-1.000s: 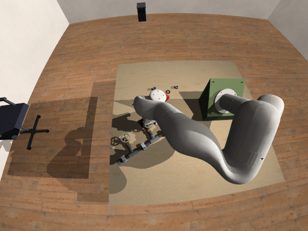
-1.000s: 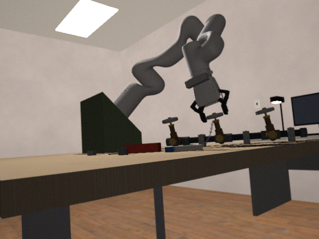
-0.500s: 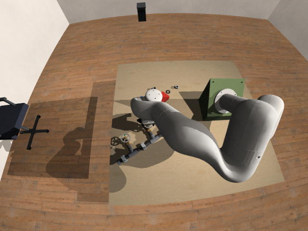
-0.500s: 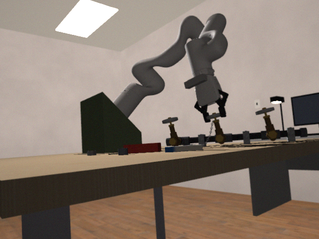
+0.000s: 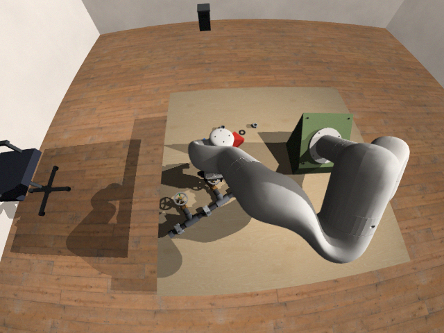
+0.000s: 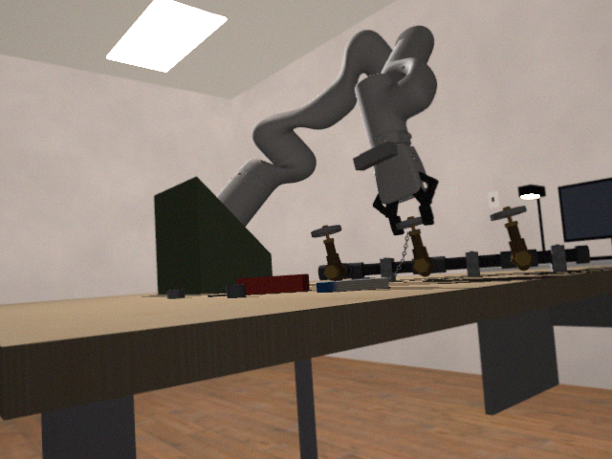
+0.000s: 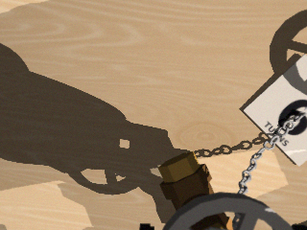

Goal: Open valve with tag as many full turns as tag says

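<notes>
Three brass valves with grey handwheels stand on a dark pipe (image 5: 201, 212) (image 6: 449, 261) on the table. In the side view they are the left valve (image 6: 326, 230), the middle valve (image 6: 420, 251) and the right valve (image 6: 509, 213). A chain (image 6: 403, 251) (image 7: 225, 149) runs from the middle valve's stem (image 7: 184, 177) to a white tag (image 7: 283, 120) lying flat, printed "TURNS"; the chain covers its number. My gripper (image 6: 410, 222) (image 5: 214, 176) is shut on the middle valve's handwheel (image 7: 225, 211). In the overhead view one valve (image 5: 179, 193) shows left of it; the arm hides another.
The arm's green base block (image 5: 322, 121) (image 6: 197, 237) stands at the table's back. A red block (image 5: 237, 139) (image 6: 272, 284), a flat blue-and-grey piece (image 6: 351, 285), a washer (image 5: 241, 132) and a nut (image 5: 254, 125) lie nearby. A chair (image 5: 14, 172) stands off the table.
</notes>
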Controlling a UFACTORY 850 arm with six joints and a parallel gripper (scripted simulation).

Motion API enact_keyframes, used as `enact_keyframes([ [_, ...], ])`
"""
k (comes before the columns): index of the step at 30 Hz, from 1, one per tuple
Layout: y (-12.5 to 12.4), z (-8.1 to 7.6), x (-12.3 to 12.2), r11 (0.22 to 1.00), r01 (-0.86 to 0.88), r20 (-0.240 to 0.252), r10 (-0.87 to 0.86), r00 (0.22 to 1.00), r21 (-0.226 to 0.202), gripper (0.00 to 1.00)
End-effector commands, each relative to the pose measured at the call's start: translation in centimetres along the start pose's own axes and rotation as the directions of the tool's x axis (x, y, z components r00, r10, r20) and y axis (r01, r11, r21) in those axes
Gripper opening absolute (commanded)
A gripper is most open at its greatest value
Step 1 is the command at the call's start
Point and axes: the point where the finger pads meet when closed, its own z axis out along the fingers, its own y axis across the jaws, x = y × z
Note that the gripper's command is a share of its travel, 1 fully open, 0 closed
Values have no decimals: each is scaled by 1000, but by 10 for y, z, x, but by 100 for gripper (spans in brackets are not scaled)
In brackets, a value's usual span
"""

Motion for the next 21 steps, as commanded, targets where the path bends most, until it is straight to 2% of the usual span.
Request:
enact_keyframes([
  [1,-1,-1,0,1000,1,0,-1,1000,2,0],
  [11,-1,-1,0,999,35,0,-35,999,1,0],
  [21,-1,-1,0,974,225,-1,-225,974,1,0],
])
